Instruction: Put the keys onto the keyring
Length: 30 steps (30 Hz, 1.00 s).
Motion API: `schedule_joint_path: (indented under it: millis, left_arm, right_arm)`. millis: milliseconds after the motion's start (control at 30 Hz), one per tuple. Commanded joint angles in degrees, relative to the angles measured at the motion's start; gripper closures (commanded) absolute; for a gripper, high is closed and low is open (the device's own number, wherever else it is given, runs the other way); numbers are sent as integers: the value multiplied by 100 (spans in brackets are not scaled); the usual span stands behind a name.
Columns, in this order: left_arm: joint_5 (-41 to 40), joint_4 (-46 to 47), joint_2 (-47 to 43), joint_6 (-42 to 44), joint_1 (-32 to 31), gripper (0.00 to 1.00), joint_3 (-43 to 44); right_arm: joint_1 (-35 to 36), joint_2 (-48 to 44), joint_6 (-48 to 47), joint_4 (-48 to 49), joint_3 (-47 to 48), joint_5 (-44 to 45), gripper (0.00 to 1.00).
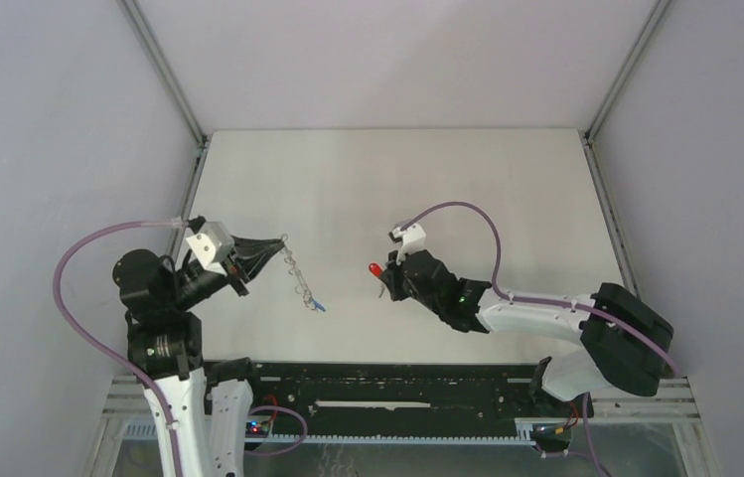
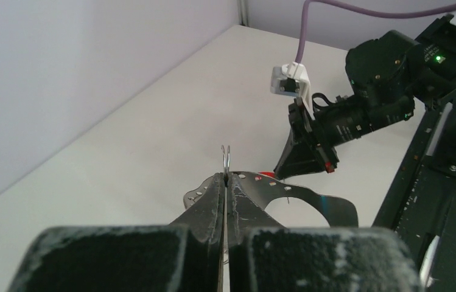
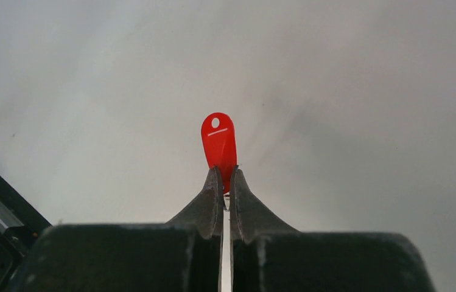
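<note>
My left gripper (image 1: 276, 243) is shut on the upper end of the keyring (image 1: 298, 273), a thin grey ring seen edge-on and slanting towards the near right. A blue key (image 1: 318, 306) sits at the ring's lower end; whether it is threaded on I cannot tell. In the left wrist view the keyring (image 2: 226, 158) pokes up between the closed left gripper (image 2: 226, 176). My right gripper (image 1: 383, 281) is shut on the red key (image 1: 374, 269), a short way right of the ring. The right wrist view shows the red key (image 3: 218, 145) sticking out past the closed right gripper (image 3: 225, 174), its shank hidden.
A white table (image 1: 397, 189) is enclosed by pale walls with metal posts (image 1: 164, 65) at the back corners. A black rail (image 1: 397, 383) runs along the near edge between the arm bases. The right arm (image 2: 371, 97) shows in the left wrist view.
</note>
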Motion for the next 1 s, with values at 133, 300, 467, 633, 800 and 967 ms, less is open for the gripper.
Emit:
schedule_joint_path:
  millis: [133, 300, 467, 633, 800, 967]
  left_arm:
    - [-39, 92, 103, 266, -436, 100, -421]
    - [-86, 62, 30, 291, -532, 100, -687]
    - [-339, 52, 110, 367, -794, 100, -920]
    - [-407, 52, 254, 382, -859, 100, -906]
    - [-360, -76, 250, 424, -891, 100, -820]
    - [-332, -122, 212, 477, -894, 100, -836]
  right_arm:
    - [-58, 273, 911, -276, -23, -103, 100]
    - [-10, 794, 1152, -378, 108, 19, 100]
    - [-47, 1302, 1198, -596, 472, 316, 97]
    - [-93, 1599, 940, -497, 825, 290, 74]
    - [-173, 1403, 798, -471, 941, 270, 34]
    - [-208, 1229, 840, -710, 904, 218, 26]
